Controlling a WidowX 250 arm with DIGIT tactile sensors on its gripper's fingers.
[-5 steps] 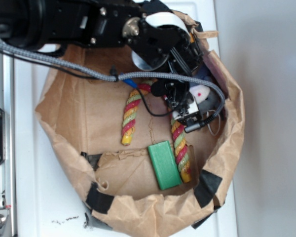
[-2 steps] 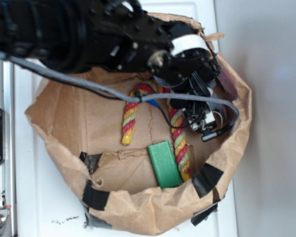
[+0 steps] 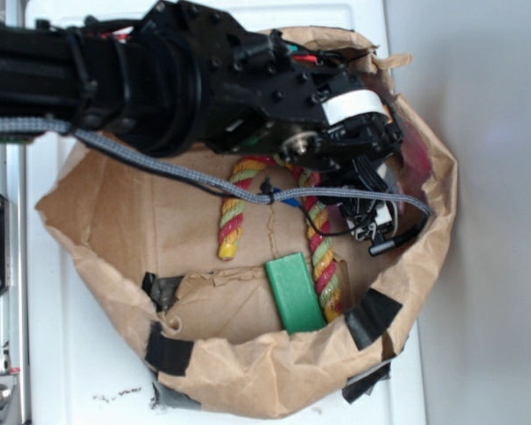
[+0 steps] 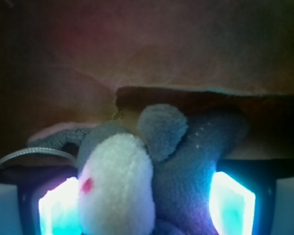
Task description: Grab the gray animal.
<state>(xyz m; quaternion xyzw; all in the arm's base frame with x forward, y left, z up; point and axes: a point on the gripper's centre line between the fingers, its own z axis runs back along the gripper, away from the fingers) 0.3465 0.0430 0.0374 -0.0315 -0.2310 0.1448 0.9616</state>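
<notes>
The gray animal (image 4: 186,171) fills the lower wrist view, a plush toy with a cream-white face (image 4: 117,191), one red dot eye and a round gray ear. Its thin white cord loop (image 4: 34,152) trails off to the left. My gripper (image 4: 146,205) is open, with a glowing pad on each side of the toy: the left pad by the face, the right pad against the gray body. In the exterior view my gripper (image 3: 372,212) reaches down at the right inner wall of the paper bag, and the arm hides the toy there.
A crumpled brown paper bag (image 3: 248,381) with black tape patches rings everything. A striped red-yellow-green rope arch (image 3: 233,212) and a green block (image 3: 295,295) lie inside, left of the gripper. The bag wall (image 4: 186,58) rises close behind the toy.
The arm has swung right and lower into the bag's right side. The toy's white face, visible a second ago beside the gripper, is now covered by the arm.
</notes>
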